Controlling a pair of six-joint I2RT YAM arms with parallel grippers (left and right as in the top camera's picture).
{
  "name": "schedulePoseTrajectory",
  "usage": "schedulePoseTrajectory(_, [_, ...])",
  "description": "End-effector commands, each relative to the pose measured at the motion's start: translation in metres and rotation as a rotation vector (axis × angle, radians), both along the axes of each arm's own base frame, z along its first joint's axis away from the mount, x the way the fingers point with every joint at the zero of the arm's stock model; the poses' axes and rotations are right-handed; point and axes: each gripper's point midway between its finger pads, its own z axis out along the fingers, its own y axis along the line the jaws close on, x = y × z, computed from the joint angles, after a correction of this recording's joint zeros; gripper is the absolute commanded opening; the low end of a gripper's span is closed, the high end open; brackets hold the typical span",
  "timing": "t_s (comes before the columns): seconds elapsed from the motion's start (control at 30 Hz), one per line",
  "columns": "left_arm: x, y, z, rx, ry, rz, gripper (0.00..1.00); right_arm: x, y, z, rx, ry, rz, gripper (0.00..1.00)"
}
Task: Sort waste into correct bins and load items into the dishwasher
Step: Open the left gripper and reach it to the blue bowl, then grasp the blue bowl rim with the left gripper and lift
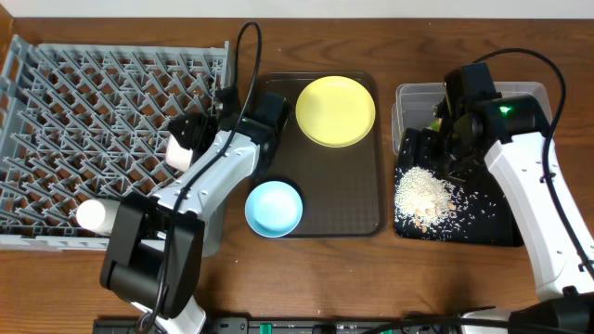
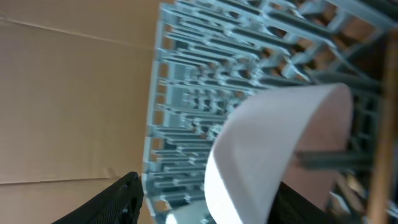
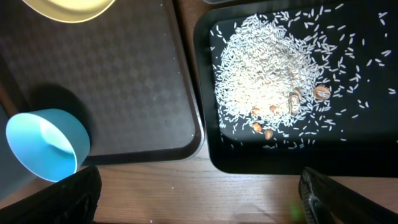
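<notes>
The grey-blue dish rack [image 1: 83,111] fills the left of the table. My left gripper [image 1: 200,130] is at its right edge, open, with the white bowl [image 1: 179,150] tilted on the pegs between its fingers. In the left wrist view the bowl [image 2: 280,143] lies against the right finger, with a gap to the left finger [image 2: 211,208]. A small white cup [image 1: 90,215] lies at the rack's front. The yellow plate [image 1: 336,111] and light-blue bowl [image 1: 274,207] sit on the brown tray. My right gripper [image 1: 434,153] is open and empty [image 3: 199,199]. Rice crumbs [image 3: 267,62] lie in the black tray [image 1: 492,232].
The dark-brown serving tray [image 1: 353,195] lies mid-table, between the rack and the black tray. The clear tub [image 1: 413,97] stands behind the black tray, partly under my right arm, with a scrap of green-yellow in it. Napkin and chopsticks are out of view.
</notes>
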Motion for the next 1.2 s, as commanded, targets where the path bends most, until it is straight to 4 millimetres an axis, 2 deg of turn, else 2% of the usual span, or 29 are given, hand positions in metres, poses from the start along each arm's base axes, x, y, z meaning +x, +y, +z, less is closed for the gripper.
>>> schedulePoseTrajectory(0.0, [-0.006,-0.006,0.005,-0.149,-0.066,0.020,0.64,0.003,-0.001,0.010,0.005,-0.035,0.004,0.99])
schedulePoseTrajectory(0.13, [-0.009,-0.022,0.020,-0.339,-0.108,-0.014,0.69,0.003,-0.001,0.010,0.006,-0.035,0.005,0.99])
schedulePoseTrajectory(0.3, [-0.023,-0.065,0.034,-0.711,-0.100,-0.123,0.70,0.003,-0.001,0.010,0.005,-0.035,0.004,0.99])
schedulePoseTrajectory(0.5, [-0.050,-0.130,0.036,-1.101,0.040,-0.259,0.56,0.003,-0.001,0.010,0.005,-0.035,0.005,0.99])
schedulePoseTrajectory(0.57, [-0.057,-0.144,0.027,-1.155,0.094,-0.269,0.51,0.003,-0.001,0.010,0.005,-0.036,0.004,0.99])
schedulePoseTrajectory(0.67, [-0.065,-0.147,0.003,-1.133,0.161,-0.236,0.45,0.003,-0.001,0.010,0.006,-0.037,0.004,0.99])
schedulePoseTrajectory(0.77, [-0.070,-0.145,-0.028,-1.095,0.231,-0.175,0.37,0.003,-0.001,0.010,0.006,-0.037,0.004,0.99])
schedulePoseTrajectory(0.87, [-0.075,-0.136,-0.059,-1.044,0.285,-0.082,0.34,0.003,-0.001,0.010,0.005,-0.036,0.004,0.99])
schedulePoseTrajectory(0.9, [-0.077,-0.137,-0.067,-1.050,0.302,-0.055,0.26,0.003,-0.001,0.010,0.005,-0.035,0.004,0.99])
schedulePoseTrajectory(0.97, [-0.085,-0.151,-0.080,-1.100,0.370,-0.034,0.10,0.003,-0.001,0.010,0.005,-0.036,0.004,0.99])
schedulePoseTrajectory(1.07, [-0.099,-0.174,-0.098,-1.158,0.468,-0.016,0.08,0.004,-0.001,0.010,0.006,-0.040,0.004,0.99])
schedulePoseTrajectory(1.17, [-0.110,-0.192,-0.116,-1.143,0.520,-0.006,0.08,0.005,-0.001,0.010,0.007,-0.044,0.004,0.99])
